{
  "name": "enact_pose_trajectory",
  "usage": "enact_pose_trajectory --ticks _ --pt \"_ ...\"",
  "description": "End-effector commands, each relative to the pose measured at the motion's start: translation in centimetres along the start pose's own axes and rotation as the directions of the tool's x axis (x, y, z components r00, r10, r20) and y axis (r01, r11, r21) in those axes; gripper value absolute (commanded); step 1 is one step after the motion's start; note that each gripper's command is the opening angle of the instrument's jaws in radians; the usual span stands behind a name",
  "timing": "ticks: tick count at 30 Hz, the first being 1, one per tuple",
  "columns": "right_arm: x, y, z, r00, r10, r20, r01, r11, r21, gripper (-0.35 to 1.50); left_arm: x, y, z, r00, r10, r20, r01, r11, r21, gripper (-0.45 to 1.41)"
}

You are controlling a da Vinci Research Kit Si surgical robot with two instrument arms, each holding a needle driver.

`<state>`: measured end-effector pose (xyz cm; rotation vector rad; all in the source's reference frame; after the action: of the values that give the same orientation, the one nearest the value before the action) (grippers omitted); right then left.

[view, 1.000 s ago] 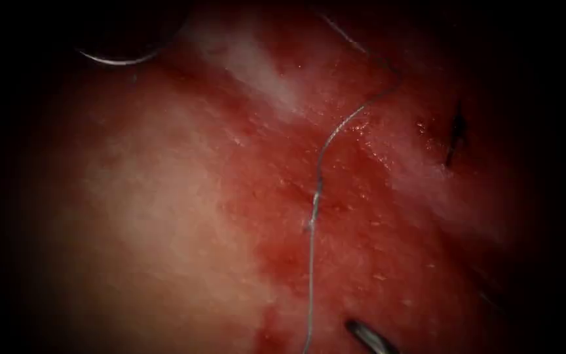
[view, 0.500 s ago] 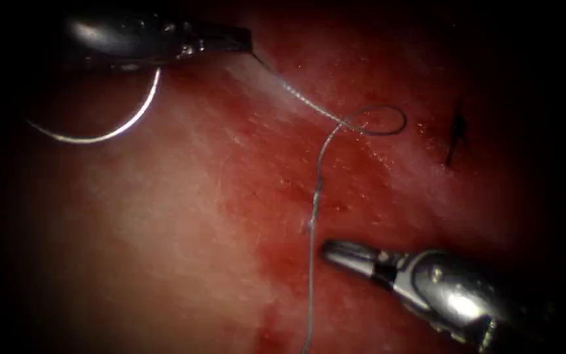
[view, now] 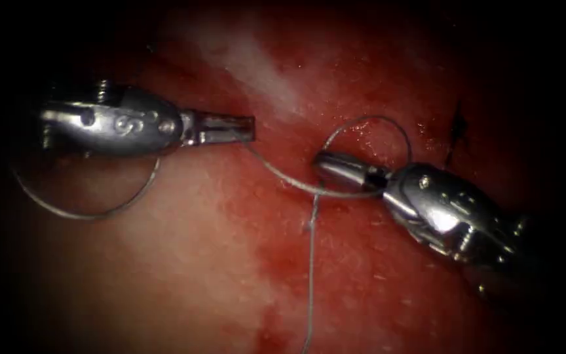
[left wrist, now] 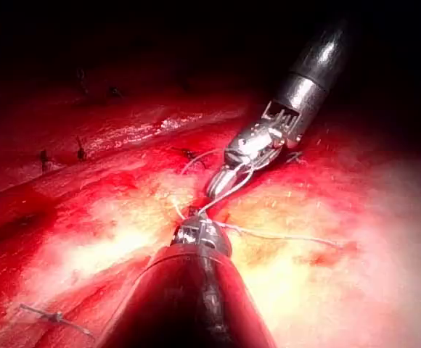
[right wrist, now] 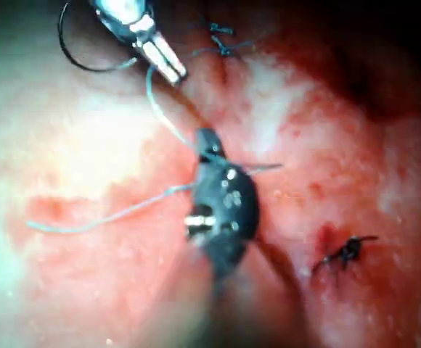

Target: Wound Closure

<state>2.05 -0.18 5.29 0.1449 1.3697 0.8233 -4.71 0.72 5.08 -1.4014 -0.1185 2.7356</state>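
Observation:
My left tool (view: pixel 249 128) reaches in from the left, jaws shut on the thread (view: pixel 276 174) close to their tips. The curved needle (view: pixel 80 214) arcs below that tool's body, left of the cut, outside the jaws and out of the tissue (view: pixel 165 262). My right tool (view: pixel 320 160) lies over the cut with shut jaws that hold nothing; a loop of thread passes over and under them. From the tissue the thread trails toward the near edge. The left wrist view has the left jaws (left wrist: pixel 196 223) and the right tool (left wrist: pixel 219 187). The right wrist view has the right jaws (right wrist: pixel 207 138), the left tool (right wrist: pixel 173 71) and the needle (right wrist: pixel 72 61).
A dark knotted stitch (view: pixel 456 128) sits to the right of the cut, beyond the right tool; it is the stitch (right wrist: pixel 345 250) in the right wrist view too. Red fluid (view: pixel 283 275) covers the tissue along the cut. More dark stitches (left wrist: pixel 80 148) and a thread tail (left wrist: pixel 51 315) lie farther off.
The left tool came down with the thread and the needle. The right tool rose from the lower right to the middle, and the thread loop now lies around its jaws.

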Motion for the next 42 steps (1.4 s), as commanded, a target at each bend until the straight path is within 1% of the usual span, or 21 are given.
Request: enact_pose_trajectory --ticks 1,4,5,9,13,16,18,20,24,28,30,32,35,37,38,39,40,42 --pt "-0.01 -0.01 0.1 1.0 0.015 -0.018 -0.015 1.0 0.013 -0.35 -0.01 0.03 0.1 1.0 0.003 0.0 -0.003 1.0 -0.005 -0.45" --pt "0.03 0.0 0.11 0.997 0.054 -0.055 -0.051 0.997 0.052 -0.35 -0.04 0.11 0.17 1.0 0.008 0.007 -0.008 1.0 -0.014 -0.45" --pt "0.07 0.01 0.11 0.994 0.082 -0.076 -0.076 0.994 0.084 -0.35 -0.07 0.13 0.22 1.0 0.013 0.015 -0.013 1.0 -0.021 -0.45" --pt "0.14 0.01 0.12 0.989 0.106 -0.102 -0.09 0.984 0.153 -0.35 -0.12 0.14 0.3 0.999 0.022 0.024 -0.021 0.999 -0.027 -0.45" --pt "0.19 0.0 0.14 0.985 0.121 -0.122 -0.09 0.968 0.234 -0.35 -0.13 0.1 0.37 0.998 0.022 0.054 -0.022 1.0 0.001 -0.45" --pt "0.24 -0.03 0.16 0.983 0.135 -0.123 -0.094 0.952 0.291 -0.35 -0.11 0.06 0.43 0.997 0.012 0.082 -0.014 1.0 0.023 -0.45" --pt "0.29 -0.05 0.18 0.982 0.148 -0.115 -0.102 0.937 0.335 -0.35 -0.1 0.03 0.47 0.993 0.031 0.115 -0.036 0.999 0.041 -0.45" --pt "0.33 -0.08 0.2 0.983 0.142 -0.113 -0.089 0.92 0.381 -0.35 -0.1 0.01 0.51 0.989 0.05 0.14 -0.058 0.997 0.052 -0.45" --pt "0.44 -0.13 0.23 0.986 0.112 -0.127 -0.038 0.879 0.475 -0.35 -0.15 -0.07 0.59 0.969 0.098 0.226 -0.117 0.99 0.074 -0.45" --pt "0.57 -0.13 0.24 0.985 0.09 -0.148 -0.001 0.858 0.513 -0.35 -0.24 -0.16 0.64 0.952 0.121 0.281 -0.147 0.986 0.074 -0.45" --pt "0.6 -0.12 0.25 0.985 0.071 -0.159 0.025 0.848 0.53 -0.35 -0.29 -0.2 0.65 0.946 0.128 0.298 -0.157 0.985 0.074 -0.45" --pt "0.61 -0.11 0.25 0.988 0.033 -0.153 0.058 0.832 0.552 -0.35 -0.32 -0.22 0.66 0.943 0.128 0.307 -0.158 0.984 0.076 -0.45" --pt "0.6 -0.11 0.28 0.993 -0.05 -0.11 0.106 0.797 0.594 -0.35 -0.34 -0.23 0.67 0.938 0.138 0.318 -0.17 0.983 0.075 -0.45" --pt "0.58 -0.13 0.31 0.99 -0.115 -0.078 0.138 0.758 0.637 -0.35 -0.33 -0.23 0.68 0.934 0.149 0.326 -0.182 0.98 0.074 -0.45" --pt "0.57 -0.14 0.33 0.989 -0.133 -0.066 0.142 0.733 0.665 -0.23 -0.33 -0.22 0.69 0.932 0.152 0.329 -0.186 0.98 0.075 -0.45" --pt "0.56 -0.16 0.34 0.986 -0.158 -0.055 0.152 0.701 0.696 -0.15 -0.32 -0.22 0.7 0.931 0.155 0.332 -0.189 0.979 0.075 -0.45" --pt "0.55 -0.17 0.34 0.982 -0.182 -0.048 0.161 0.68 0.715 -0.08 -0.32 -0.22 0.7 0.928 0.163 0.336 -0.198 0.977 0.073 -0.45" --pt "0.55 -0.19 0.34 0.973 -0.226 -0.04 0.178 0.632 0.754 -0.08 -0.31 -0.22 0.7 0.927 0.159 0.339 -0.196 0.978 0.076 -0.45"
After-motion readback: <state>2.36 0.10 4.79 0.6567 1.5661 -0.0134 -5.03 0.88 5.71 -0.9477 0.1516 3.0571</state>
